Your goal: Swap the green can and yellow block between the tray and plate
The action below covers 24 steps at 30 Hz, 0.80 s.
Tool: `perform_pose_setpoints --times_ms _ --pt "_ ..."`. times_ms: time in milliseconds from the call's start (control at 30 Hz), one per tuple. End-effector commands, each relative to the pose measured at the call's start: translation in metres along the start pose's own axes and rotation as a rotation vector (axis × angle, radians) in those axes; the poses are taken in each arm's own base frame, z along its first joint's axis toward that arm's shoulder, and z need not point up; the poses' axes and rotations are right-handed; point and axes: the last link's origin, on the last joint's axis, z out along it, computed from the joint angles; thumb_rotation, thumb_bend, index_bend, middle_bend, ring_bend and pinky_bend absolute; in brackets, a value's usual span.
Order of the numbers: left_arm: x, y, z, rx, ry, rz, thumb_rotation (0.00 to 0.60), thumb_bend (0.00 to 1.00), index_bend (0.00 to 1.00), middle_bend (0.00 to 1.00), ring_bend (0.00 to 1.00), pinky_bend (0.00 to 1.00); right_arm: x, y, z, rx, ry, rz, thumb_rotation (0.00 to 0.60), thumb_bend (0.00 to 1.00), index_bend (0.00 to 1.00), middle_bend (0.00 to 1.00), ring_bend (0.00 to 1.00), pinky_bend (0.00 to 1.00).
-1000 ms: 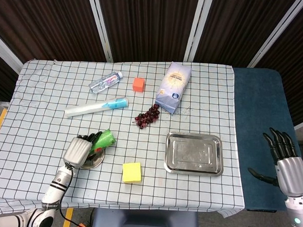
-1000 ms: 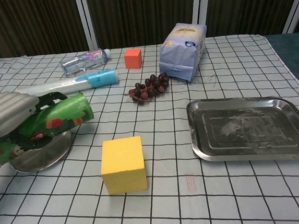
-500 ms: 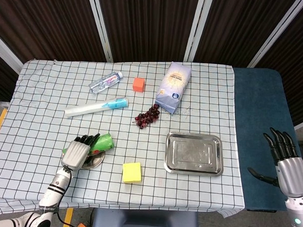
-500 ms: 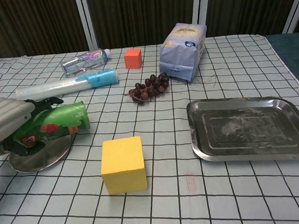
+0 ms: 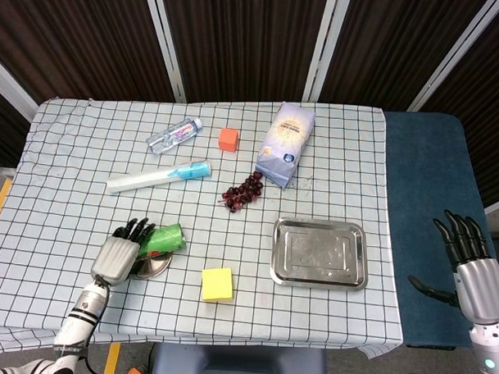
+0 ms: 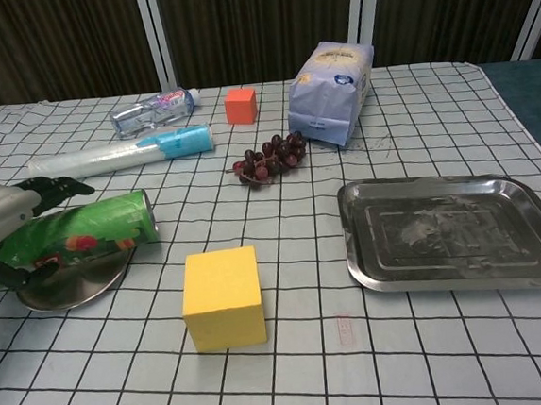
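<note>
You see a shiny rectangular steel tray (image 6: 458, 233) on the matt white checked cloth (image 6: 295, 371). Left of that tray, your glossy green printed can (image 6: 79, 235) lies on a polished round metal plate (image 6: 74, 281), beside a matt yellow foam-like block (image 6: 224, 297).

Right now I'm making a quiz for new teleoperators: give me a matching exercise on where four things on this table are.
Things:
1. green can
2. yellow block
3. tray
4. right hand

Places:
A. on the cloth, between plate and tray
B. holds nothing
C. lying on the plate
D. off the table, fingers apart

Pairs: 1-C, 2-A, 3-B, 4-D
</note>
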Motion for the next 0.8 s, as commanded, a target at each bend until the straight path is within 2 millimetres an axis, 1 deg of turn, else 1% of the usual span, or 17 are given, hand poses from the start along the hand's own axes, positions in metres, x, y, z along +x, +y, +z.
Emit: perform_pose_setpoints --times_ms 33,100,233,333,467,533,600,667,767,800 --pt "0.019 -0.014 -0.019 0.023 0.076 0.013 0.600 0.40 0.00 0.01 0.03 0.23 -0.001 0.000 0.000 -0.003 -0.002 -0.003 0.600 0.00 0.03 0.00 0.00 0.00" --pt "0.029 -0.023 -0.031 0.031 0.127 0.017 0.600 0.40 0.00 0.01 0.02 0.22 -0.002 0.000 0.000 -0.003 -0.006 -0.007 0.600 0.00 0.03 0.00 0.00 0.00" --pt "0.040 -0.041 -0.056 0.058 0.207 0.013 0.600 0.39 0.00 0.01 0.02 0.22 -0.004 -0.001 0.001 -0.004 -0.017 -0.019 0.600 0.00 0.03 0.00 0.00 0.00" --pt "0.040 -0.057 -0.072 0.080 0.257 0.020 0.600 0.39 0.00 0.02 0.02 0.20 -0.008 -0.002 0.003 -0.007 -0.031 -0.035 0.600 0.00 0.03 0.00 0.00 0.00" --pt "0.032 -0.078 -0.088 0.071 0.301 0.066 0.600 0.39 0.00 0.05 0.03 0.16 -0.016 -0.010 0.011 0.010 -0.077 -0.032 0.600 0.00 0.03 0.00 0.00 0.00" --pt "0.024 -0.092 -0.094 0.064 0.310 0.047 0.600 0.38 0.01 0.08 0.05 0.15 -0.020 -0.019 0.019 0.040 -0.109 -0.018 0.600 0.00 0.04 0.00 0.00 0.00" --pt "0.013 -0.107 -0.100 0.119 0.297 0.006 0.600 0.38 0.03 0.10 0.06 0.15 -0.025 -0.032 0.029 0.082 -0.150 -0.018 0.600 0.00 0.04 0.00 0.00 0.00" --pt "0.006 -0.118 -0.103 0.166 0.288 0.008 0.600 0.38 0.04 0.10 0.06 0.15 -0.031 -0.047 0.039 0.130 -0.193 -0.006 0.600 0.00 0.04 0.00 0.00 0.00" --pt "0.006 -0.128 -0.106 0.201 0.287 0.036 0.600 0.38 0.06 0.10 0.06 0.15 -0.048 -0.077 0.059 0.222 -0.291 0.034 0.600 0.00 0.04 0.00 0.00 0.00" --pt "0.007 -0.130 -0.107 0.211 0.296 0.033 0.600 0.38 0.06 0.10 0.06 0.15 -0.055 -0.091 0.066 0.258 -0.335 0.055 0.600 0.00 0.05 0.00 0.00 0.00"
